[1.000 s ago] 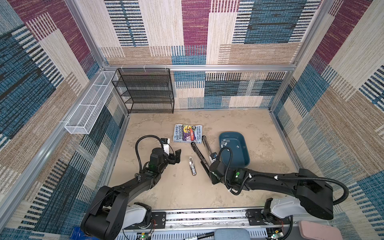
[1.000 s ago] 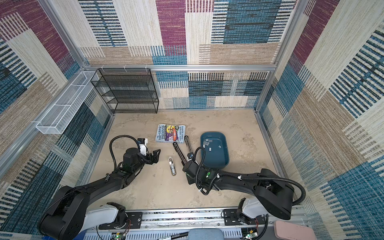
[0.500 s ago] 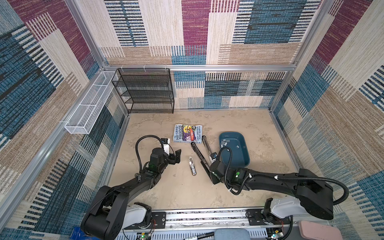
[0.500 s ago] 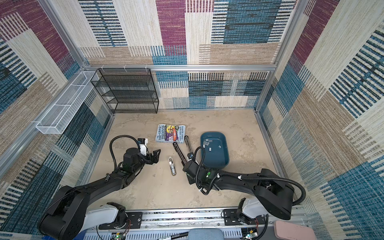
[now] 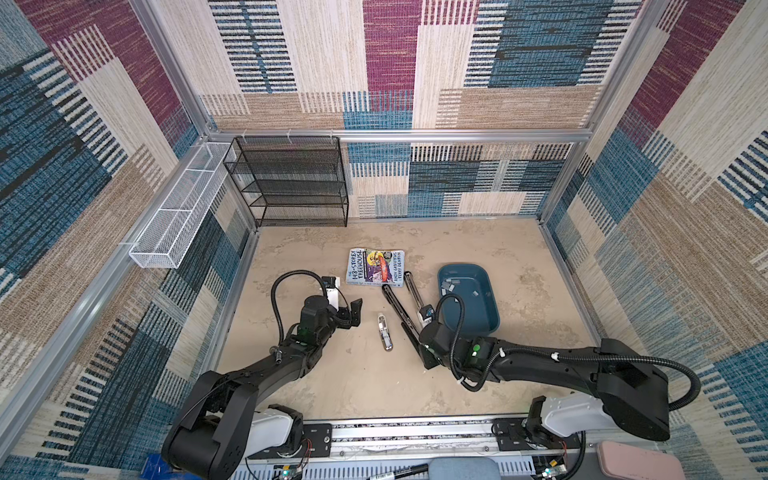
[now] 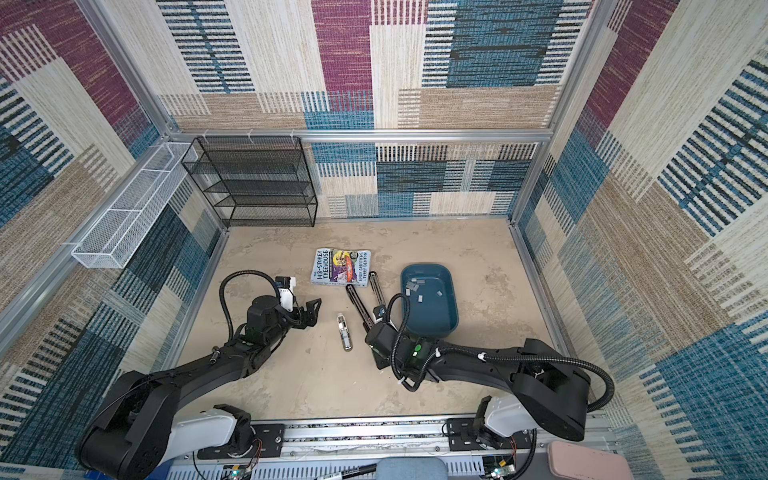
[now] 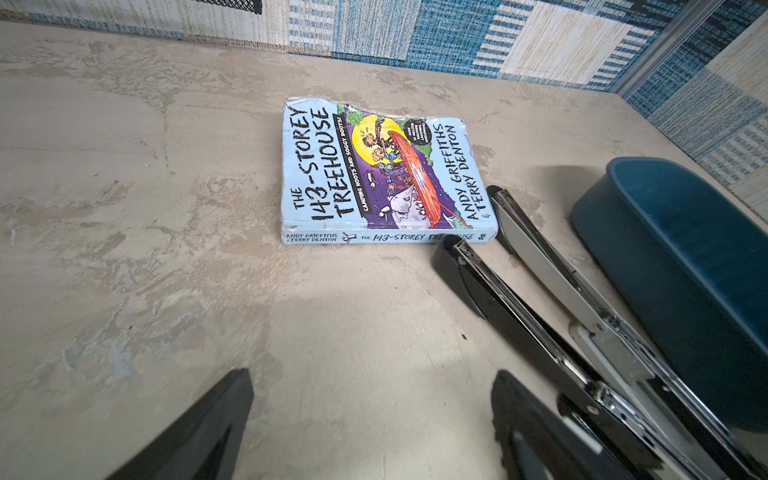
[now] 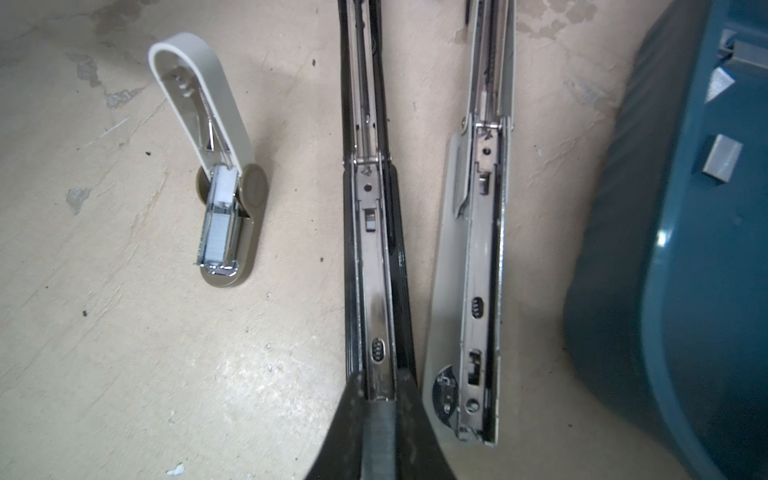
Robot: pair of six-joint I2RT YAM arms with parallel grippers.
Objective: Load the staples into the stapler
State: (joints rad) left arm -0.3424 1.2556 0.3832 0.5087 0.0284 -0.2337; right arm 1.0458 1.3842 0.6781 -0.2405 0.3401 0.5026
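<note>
The left gripper hovers low over the bench. Its jaws are spread wide with nothing between them, and it faces a paperback titled "The 143-Storey Treehouse". The right gripper points down at the near end of the long black stapler, which lies flipped open. Its jaws are clenched together, and whether they pinch anything cannot be told. Just beside the black one lies a long grey stapler, also open. The loose staples lie as short silver-grey strips in the teal tray, next to the grey stapler. A small beige stapler stands open on the bench between the two arms, with a strip of staples in its channel.
</note>
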